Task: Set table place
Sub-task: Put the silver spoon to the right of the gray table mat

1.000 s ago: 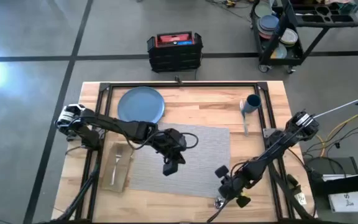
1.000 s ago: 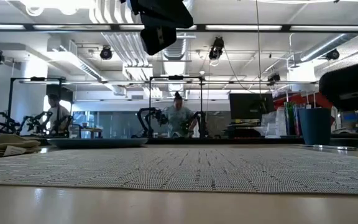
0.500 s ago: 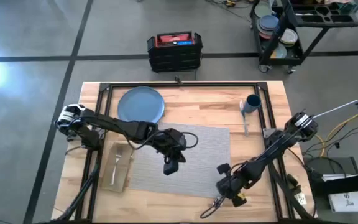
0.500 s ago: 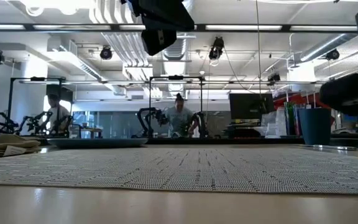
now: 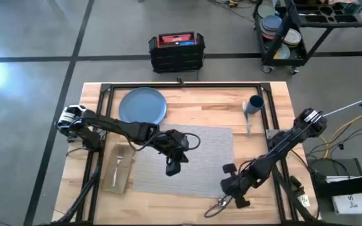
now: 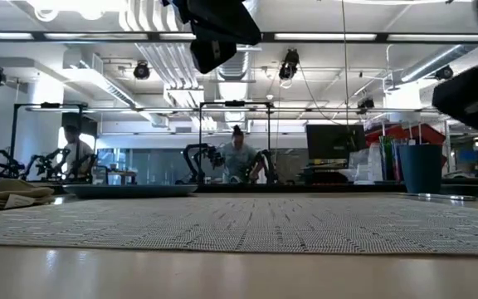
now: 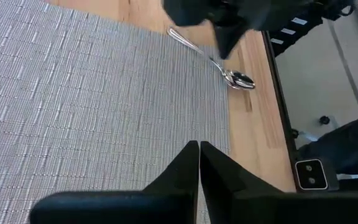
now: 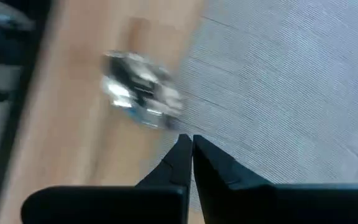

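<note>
Spoon on wood beside placemat, just ahead of closed right pincer.

the left arm reaches in from nine o'clock toward the middle, elbow bent, its tool pointing toward six o'clock with both fingers pressed together, nothing between them. the right arm slants from three o'clock down toward five o'clock, its tool hanging low with fingers likewise closed and empty.
</note>
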You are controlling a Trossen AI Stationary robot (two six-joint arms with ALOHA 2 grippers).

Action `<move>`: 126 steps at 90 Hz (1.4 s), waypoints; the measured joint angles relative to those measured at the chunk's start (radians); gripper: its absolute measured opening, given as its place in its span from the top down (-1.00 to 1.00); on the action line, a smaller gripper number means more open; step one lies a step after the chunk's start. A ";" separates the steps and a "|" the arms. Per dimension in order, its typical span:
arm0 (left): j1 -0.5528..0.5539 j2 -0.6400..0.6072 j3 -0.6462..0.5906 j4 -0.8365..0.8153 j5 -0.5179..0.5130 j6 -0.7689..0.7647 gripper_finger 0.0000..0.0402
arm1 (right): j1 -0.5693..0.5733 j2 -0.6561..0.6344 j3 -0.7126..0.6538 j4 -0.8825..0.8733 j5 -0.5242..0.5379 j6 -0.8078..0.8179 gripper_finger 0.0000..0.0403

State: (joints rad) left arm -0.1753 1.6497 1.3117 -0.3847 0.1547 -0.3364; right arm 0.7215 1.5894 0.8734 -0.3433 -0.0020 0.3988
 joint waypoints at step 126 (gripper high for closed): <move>0.000 0.000 0.000 0.003 -0.042 0.005 0.95 | 0.033 0.132 -0.005 0.213 0.028 -0.233 -0.16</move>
State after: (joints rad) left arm -0.1753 1.6497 1.3117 -0.3814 0.1123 -0.3311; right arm 0.7544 1.7213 0.8684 -0.1299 0.0261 0.1654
